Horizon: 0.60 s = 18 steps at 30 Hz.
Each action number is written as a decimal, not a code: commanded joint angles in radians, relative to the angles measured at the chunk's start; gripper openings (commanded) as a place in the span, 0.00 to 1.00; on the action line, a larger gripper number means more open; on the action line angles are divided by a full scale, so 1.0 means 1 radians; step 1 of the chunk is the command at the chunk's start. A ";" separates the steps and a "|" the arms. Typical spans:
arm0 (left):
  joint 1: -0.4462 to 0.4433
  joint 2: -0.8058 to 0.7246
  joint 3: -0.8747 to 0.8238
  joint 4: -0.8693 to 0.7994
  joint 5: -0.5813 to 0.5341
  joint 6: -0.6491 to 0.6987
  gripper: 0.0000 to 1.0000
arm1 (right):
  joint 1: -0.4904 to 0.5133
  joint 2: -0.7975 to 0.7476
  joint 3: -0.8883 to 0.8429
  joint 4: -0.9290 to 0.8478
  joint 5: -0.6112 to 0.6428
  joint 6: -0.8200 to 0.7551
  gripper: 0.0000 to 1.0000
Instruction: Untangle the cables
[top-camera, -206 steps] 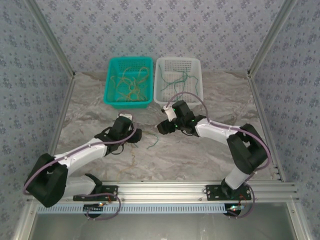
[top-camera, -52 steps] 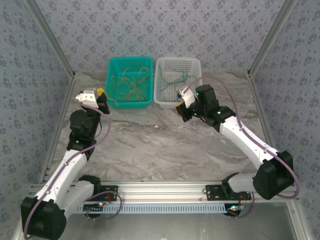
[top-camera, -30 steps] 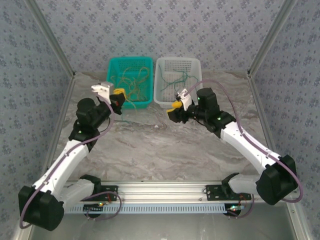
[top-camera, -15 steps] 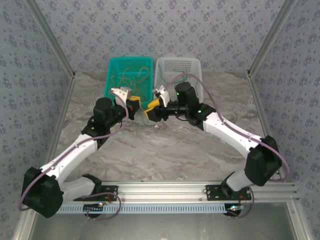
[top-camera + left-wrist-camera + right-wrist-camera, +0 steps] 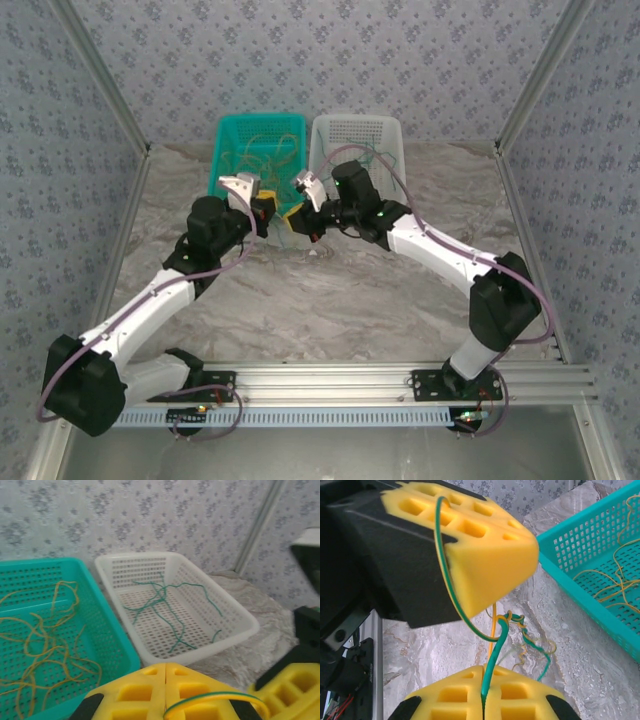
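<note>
While both arms hung close together above the tabletop (image 5: 330, 300), the right end effector (image 5: 483, 692) was pressed together on a green strand of the tangled cables (image 5: 512, 625). The left end effector (image 5: 165, 682), its pads also closed, apparently pinched a green-and-yellow strand looping over it. Loose yellow cables lay in the teal basket (image 5: 112, 640), and green ones lay in the white basket (image 5: 210, 647).

The work cell comprises a grey-veined, marble-pattern table top (image 5: 330, 310) enclosed at the back and both sides by walls (image 5: 320, 60) papered in a pale floral print, with aluminium corner posts (image 5: 537, 75), an aluminium rail (image 5: 330, 378) along the near edge, and even lighting.
</note>
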<state>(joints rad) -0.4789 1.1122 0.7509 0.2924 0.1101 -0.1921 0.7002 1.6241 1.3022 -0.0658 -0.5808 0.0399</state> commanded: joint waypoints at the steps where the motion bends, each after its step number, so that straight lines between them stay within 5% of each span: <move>1: 0.011 -0.041 -0.026 0.025 -0.127 0.010 0.00 | -0.005 -0.068 -0.017 -0.033 0.022 -0.044 0.00; 18: 0.148 -0.163 -0.103 0.013 -0.255 -0.043 0.00 | -0.200 -0.326 -0.268 0.049 0.086 0.032 0.00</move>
<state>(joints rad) -0.3721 0.9901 0.6365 0.2863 -0.0143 -0.2111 0.5587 1.3659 1.0672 -0.0200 -0.5377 0.0376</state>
